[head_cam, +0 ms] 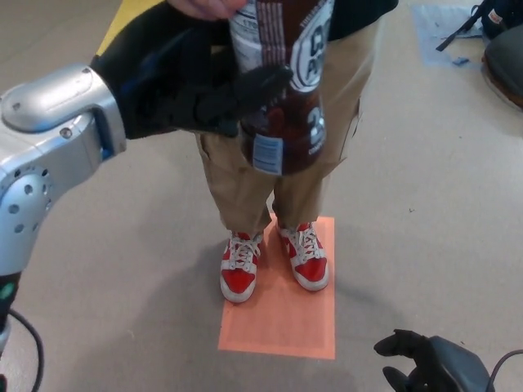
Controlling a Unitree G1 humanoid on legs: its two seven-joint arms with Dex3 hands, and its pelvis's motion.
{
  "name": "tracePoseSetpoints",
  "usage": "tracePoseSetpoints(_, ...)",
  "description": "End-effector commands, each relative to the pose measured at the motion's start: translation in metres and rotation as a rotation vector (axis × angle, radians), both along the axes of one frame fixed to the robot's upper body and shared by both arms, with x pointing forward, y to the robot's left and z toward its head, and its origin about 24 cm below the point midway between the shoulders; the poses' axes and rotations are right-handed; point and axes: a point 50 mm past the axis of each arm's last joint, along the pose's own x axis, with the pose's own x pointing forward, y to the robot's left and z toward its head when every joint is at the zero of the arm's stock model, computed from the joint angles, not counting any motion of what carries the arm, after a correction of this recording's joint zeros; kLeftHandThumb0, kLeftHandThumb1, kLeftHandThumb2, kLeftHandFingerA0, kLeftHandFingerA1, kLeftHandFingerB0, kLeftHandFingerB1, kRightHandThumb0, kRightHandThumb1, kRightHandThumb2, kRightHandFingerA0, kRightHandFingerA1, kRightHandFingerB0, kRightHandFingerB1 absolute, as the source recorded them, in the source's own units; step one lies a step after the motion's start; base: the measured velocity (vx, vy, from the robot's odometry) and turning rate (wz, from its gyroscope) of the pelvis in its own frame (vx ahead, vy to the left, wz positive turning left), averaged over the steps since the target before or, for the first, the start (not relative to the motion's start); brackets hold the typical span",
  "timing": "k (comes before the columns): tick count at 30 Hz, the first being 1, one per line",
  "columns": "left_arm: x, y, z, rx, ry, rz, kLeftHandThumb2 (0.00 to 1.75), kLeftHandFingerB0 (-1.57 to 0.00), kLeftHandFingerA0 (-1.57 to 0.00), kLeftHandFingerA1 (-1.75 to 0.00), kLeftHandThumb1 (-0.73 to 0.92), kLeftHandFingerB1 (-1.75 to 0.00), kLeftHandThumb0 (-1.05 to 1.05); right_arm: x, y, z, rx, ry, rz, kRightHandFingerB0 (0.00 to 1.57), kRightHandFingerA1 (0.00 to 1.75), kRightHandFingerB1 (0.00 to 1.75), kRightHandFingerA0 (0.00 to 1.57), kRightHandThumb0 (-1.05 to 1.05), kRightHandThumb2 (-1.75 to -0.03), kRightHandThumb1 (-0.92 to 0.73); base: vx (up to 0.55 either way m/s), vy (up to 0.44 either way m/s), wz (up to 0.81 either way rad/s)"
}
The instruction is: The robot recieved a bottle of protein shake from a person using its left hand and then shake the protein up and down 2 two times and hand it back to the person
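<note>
The floor (425, 204) is smooth and pale beige-grey, evenly lit with soft shadows. An orange rectangular mat (282, 322) lies on it in the lower middle of the frame, and a yellow strip (122, 20) runs off the upper left corner. In the upper right corner lie a pale blue sheet (441, 28) and a dark round seat (505, 61), partly cut off.
</note>
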Motion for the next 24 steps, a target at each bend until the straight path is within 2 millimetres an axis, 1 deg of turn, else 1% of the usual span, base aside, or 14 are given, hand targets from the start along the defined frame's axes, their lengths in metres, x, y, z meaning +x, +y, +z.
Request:
tracePoseSetpoints(1, -0.019, -0.023, -0.003, 0.15, 0.235, -0.16, 0.84, 0.0, 0.0, -0.04, 0.46, 0.0, -0.79, 0.008, -0.014, 0.01, -0.031, -0.071, -0.006, 0.66, 0.66, 0.43, 0.8, -0.51, -0.67, -0.8, 0.0, 0.0, 0.0)
tracePoseSetpoints(4, -0.02, -0.027, 0.0, 0.176, 0.221, -0.163, 0.84, 0.0, 0.0, -0.06, 0.47, 0.0, -0.8, 0.01, -0.013, 0.011, -0.029, -0.077, -0.01, 0.67, 0.68, 0.43, 0.82, -0.51, -0.67, -0.8, 0.0, 0.0, 0.0)
tracePoseSetpoints(5, -0.02, -0.028, 0.0, 0.177, 0.223, -0.166, 0.61, 0.0, 0.0, 0.0, 0.52, 0.0, -0.8, 0.01, -0.013, 0.011, -0.031, -0.079, -0.009, 0.67, 0.69, 0.43, 0.83, -0.51, -0.67, -0.8, 0.0, 0.0, 0.0)
tracePoseSetpoints(8, -0.022, -0.031, 0.0, 0.174, 0.231, -0.168, 0.56, 0.0, 0.0, -0.01, 0.54, 0.0, -0.78, 0.012, -0.012, 0.012, -0.034, -0.086, -0.005, 0.67, 0.68, 0.44, 0.84, -0.5, -0.68, -0.79, 0.0, 0.0, 0.0)
tracePoseSetpoints(10, -0.022, -0.032, -0.001, 0.166, 0.235, -0.164, 0.57, 0.0, 0.0, 0.0, 0.53, 0.0, -0.76, 0.013, -0.012, 0.013, -0.029, -0.085, -0.003, 0.67, 0.67, 0.43, 0.84, -0.5, -0.68, -0.79, 0.0, 0.0, 0.0)
tracePoseSetpoints(11, -0.022, -0.033, -0.002, 0.159, 0.238, -0.159, 0.82, 0.0, 0.0, -0.06, 0.46, 0.0, -0.78, 0.013, -0.011, 0.013, -0.023, -0.084, -0.003, 0.67, 0.67, 0.43, 0.84, -0.5, -0.67, -0.79, 0.0, 0.0, 0.0)
tracePoseSetpoints(17, -0.023, -0.037, -0.008, 0.163, 0.244, -0.12, 0.81, 0.0, 0.0, -0.07, 0.45, 0.0, -0.76, 0.015, -0.011, 0.014, -0.039, -0.095, 0.006, 0.67, 0.67, 0.43, 0.84, -0.51, -0.68, -0.79, 0.0, 0.0, 0.0)
tracePoseSetpoints(18, -0.022, -0.038, -0.009, 0.165, 0.241, -0.111, 0.81, 0.0, 0.0, -0.12, 0.42, -0.04, -0.72, 0.015, -0.011, 0.014, -0.038, -0.094, 0.005, 0.67, 0.66, 0.42, 0.84, -0.52, -0.67, -0.79, 0.0, 0.0, 0.0)
tracePoseSetpoints(19, -0.022, -0.038, -0.01, 0.167, 0.239, -0.103, 0.81, 0.0, 0.0, -0.12, 0.42, -0.04, -0.72, 0.015, -0.011, 0.015, -0.037, -0.094, 0.006, 0.67, 0.66, 0.42, 0.84, -0.52, -0.67, -0.79, 0.0, 0.0, 0.0)
tracePoseSetpoints(20, -0.022, -0.038, -0.011, 0.175, 0.227, -0.094, 0.73, 0.0, -0.01, -0.14, 0.4, -0.01, -0.75, 0.015, -0.011, 0.015, -0.036, -0.093, 0.006, 0.68, 0.65, 0.43, 0.82, -0.51, -0.67, -0.8, 0.0, 0.0, 0.0)
tracePoseSetpoints(21, -0.021, -0.038, -0.012, 0.176, 0.226, -0.092, 0.72, 0.0, 0.0, -0.14, 0.39, -0.01, -0.74, 0.016, -0.011, 0.015, -0.032, -0.092, 0.005, 0.67, 0.64, 0.42, 0.81, -0.51, -0.68, -0.79, 0.0, 0.0, 0.0)
tracePoseSetpoints(22, -0.021, -0.038, -0.012, 0.176, 0.226, -0.09, 0.72, 0.0, 0.0, -0.14, 0.39, -0.01, -0.74, 0.016, -0.01, 0.015, -0.027, -0.091, 0.003, 0.67, 0.64, 0.42, 0.81, -0.51, -0.68, -0.79, 0.0, 0.0, 0.0)
tracePoseSetpoints(23, -0.021, -0.038, -0.014, 0.182, 0.22, -0.078, 0.81, 0.0, 0.0, -0.18, 0.4, -0.09, -0.68, 0.016, -0.01, 0.015, -0.031, -0.09, 0.008, 0.66, 0.63, 0.42, 0.79, -0.51, -0.67, -0.8, 0.0, 0.0, 0.0)
tracePoseSetpoints(24, -0.02, -0.039, -0.016, 0.189, 0.211, -0.069, 0.56, 0.0, 0.0, -0.27, 0.51, -0.05, -0.73, 0.016, -0.01, 0.015, -0.033, -0.089, 0.01, 0.67, 0.62, 0.42, 0.78, -0.51, -0.67, -0.81, 0.0, 0.0, 0.0)
